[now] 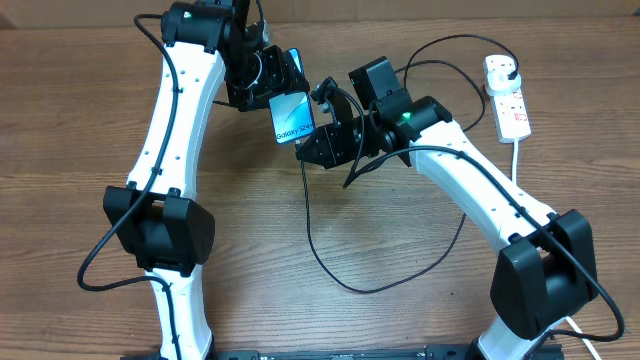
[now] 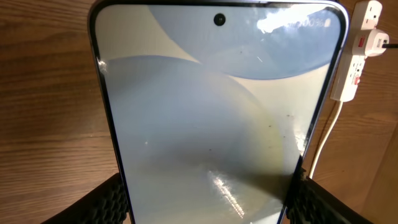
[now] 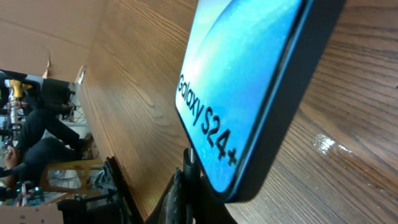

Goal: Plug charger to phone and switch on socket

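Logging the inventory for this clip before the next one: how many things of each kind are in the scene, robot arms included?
phone: 1
power strip: 1
black charger cable: 1
robot arms: 2
Total: 5

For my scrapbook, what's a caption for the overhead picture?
Left gripper holds the phone; right gripper holds the charger beside it.
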{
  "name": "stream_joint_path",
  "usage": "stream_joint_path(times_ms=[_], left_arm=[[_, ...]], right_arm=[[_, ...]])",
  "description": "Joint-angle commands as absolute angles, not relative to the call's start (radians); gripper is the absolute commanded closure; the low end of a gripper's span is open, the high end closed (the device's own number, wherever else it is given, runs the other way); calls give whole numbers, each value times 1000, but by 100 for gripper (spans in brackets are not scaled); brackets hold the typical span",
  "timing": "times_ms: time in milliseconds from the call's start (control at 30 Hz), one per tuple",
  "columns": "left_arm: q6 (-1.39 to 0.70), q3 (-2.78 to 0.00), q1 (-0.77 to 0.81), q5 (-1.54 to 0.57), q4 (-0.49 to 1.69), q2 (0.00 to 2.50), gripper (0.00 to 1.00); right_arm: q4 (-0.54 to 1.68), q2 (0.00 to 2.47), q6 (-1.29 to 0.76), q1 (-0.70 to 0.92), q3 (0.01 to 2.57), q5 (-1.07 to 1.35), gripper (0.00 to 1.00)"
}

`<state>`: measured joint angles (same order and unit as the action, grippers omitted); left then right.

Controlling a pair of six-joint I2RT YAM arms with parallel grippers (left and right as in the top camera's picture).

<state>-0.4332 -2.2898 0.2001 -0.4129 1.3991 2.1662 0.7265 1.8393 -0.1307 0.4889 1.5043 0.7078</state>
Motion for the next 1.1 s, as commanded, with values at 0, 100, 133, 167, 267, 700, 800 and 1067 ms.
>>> stream_joint_path(times_ms=[0,100,133,167,267,700,800,1067], left_arm=[[-387,-2328,194,-446,1409,2129,96],[-372,-2328,194,-446,1414,2129,96],[-372,-2328,193,-446,1414,2129,96],[-373,-2328,192,-446,1414,2129,96],[-373,-2327,192,-447,1413,2129,96],[-373,-2328,190,-477,1406,2129,96],[-373,-2327,190,-482,1406,2129,96],[-373,-2328,190,-491,1406,2129,96]], right_arm=[[716,1843,-122,491,1498,686,96],[714,1843,-122,491,1498,677,96],[715,1843,-122,491,1497,677,96],[715,1843,-122,491,1497,677,96],[715,1843,-123,491,1498,678,96],[712,1843,-123,493,1498,678,96],[712,1843,-123,493,1498,678,96],[708,1843,-126,493,1498,678,96]])
